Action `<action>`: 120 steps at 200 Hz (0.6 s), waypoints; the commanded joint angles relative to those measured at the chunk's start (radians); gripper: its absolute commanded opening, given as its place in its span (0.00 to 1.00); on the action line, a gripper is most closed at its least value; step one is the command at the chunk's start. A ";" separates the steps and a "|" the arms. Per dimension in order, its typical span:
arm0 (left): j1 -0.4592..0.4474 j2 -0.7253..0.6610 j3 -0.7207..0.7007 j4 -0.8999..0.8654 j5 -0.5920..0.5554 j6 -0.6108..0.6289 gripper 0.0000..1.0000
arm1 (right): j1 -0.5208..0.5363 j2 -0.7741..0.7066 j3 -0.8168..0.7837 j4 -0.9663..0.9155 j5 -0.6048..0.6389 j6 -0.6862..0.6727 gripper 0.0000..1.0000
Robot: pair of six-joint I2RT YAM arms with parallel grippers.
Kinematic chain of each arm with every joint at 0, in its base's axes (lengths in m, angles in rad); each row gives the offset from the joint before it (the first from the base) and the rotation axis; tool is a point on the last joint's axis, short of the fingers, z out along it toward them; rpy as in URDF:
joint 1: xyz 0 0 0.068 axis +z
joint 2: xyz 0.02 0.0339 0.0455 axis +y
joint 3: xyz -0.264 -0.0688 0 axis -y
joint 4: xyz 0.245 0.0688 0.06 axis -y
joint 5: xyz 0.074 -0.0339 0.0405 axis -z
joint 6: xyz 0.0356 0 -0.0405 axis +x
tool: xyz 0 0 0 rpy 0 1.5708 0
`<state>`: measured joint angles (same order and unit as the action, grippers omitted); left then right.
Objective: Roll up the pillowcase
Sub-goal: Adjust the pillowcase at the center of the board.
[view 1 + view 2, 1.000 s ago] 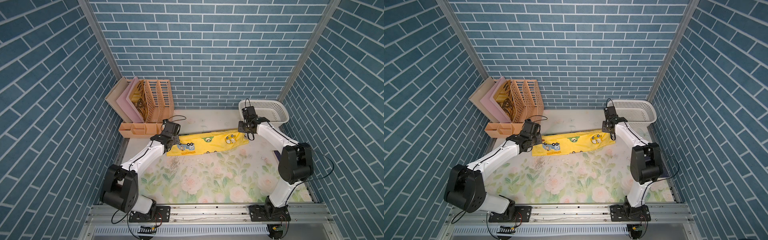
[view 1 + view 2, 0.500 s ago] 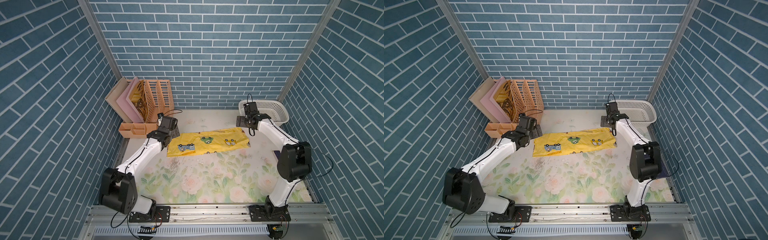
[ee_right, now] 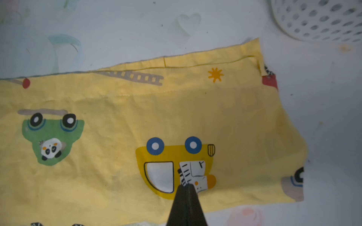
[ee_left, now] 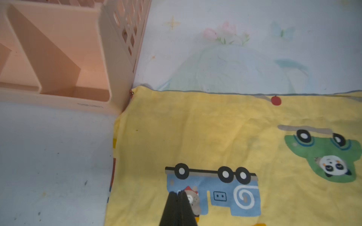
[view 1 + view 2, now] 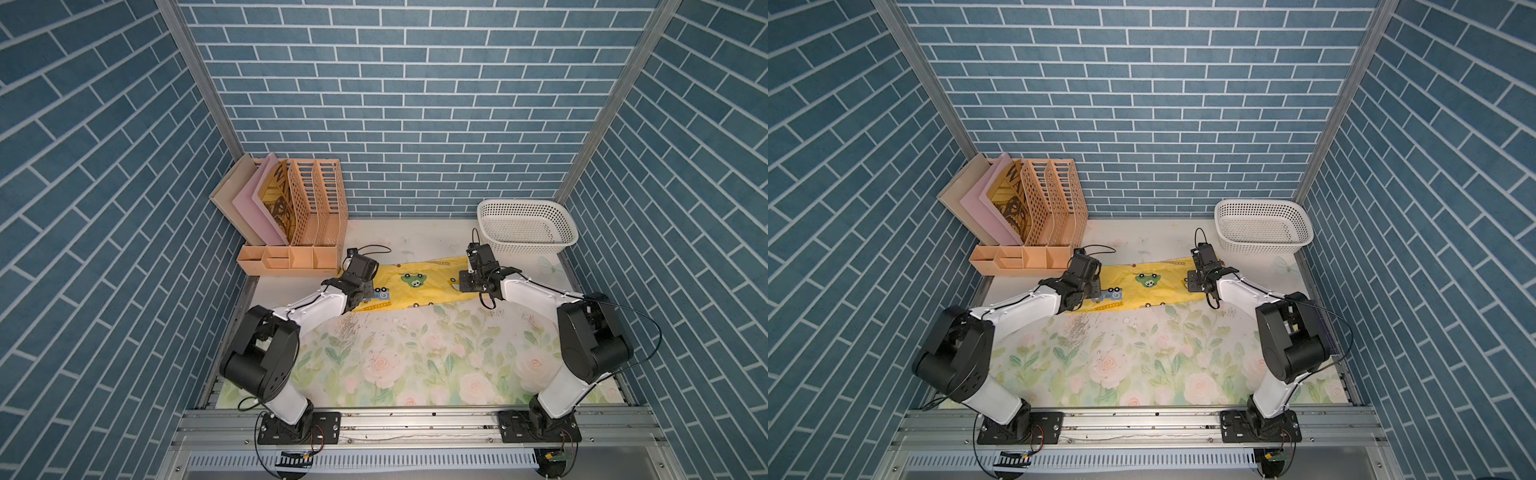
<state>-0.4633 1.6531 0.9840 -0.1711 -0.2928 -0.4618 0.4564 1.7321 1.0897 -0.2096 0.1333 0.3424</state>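
Left tool (image 4: 177, 193), right tool (image 3: 187, 185) — both pressed together over pillowcase (image 5: 419, 284) ends — long axis side to side.

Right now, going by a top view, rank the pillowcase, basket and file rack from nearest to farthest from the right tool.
1. Pillowcase: directly under the right tool, which is over its right end.
2. Basket: just behind the tool, in the far right corner.
3. File rack: farthest, in the far left corner.
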 commanded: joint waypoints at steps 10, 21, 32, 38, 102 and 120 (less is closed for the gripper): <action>0.001 0.124 0.109 0.052 -0.014 -0.005 0.00 | 0.028 0.096 0.153 -0.038 0.029 0.017 0.00; 0.003 0.165 0.125 0.025 -0.052 -0.019 0.00 | 0.028 0.156 0.208 -0.088 0.048 0.029 0.00; 0.007 0.188 0.123 0.018 -0.066 -0.031 0.00 | 0.028 0.210 0.244 -0.127 0.075 0.034 0.00; 0.010 0.198 0.122 0.016 -0.062 -0.040 0.00 | 0.028 0.233 0.255 -0.134 0.080 0.034 0.00; 0.008 0.182 -0.043 0.061 -0.015 -0.109 0.00 | 0.033 0.353 0.329 -0.157 0.049 0.022 0.00; 0.002 0.169 -0.099 0.065 0.005 -0.129 0.00 | 0.031 0.399 0.365 -0.170 0.048 0.008 0.00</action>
<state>-0.4587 1.8336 0.9642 -0.0788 -0.3134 -0.5446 0.4847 2.0666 1.4097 -0.3244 0.1722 0.3435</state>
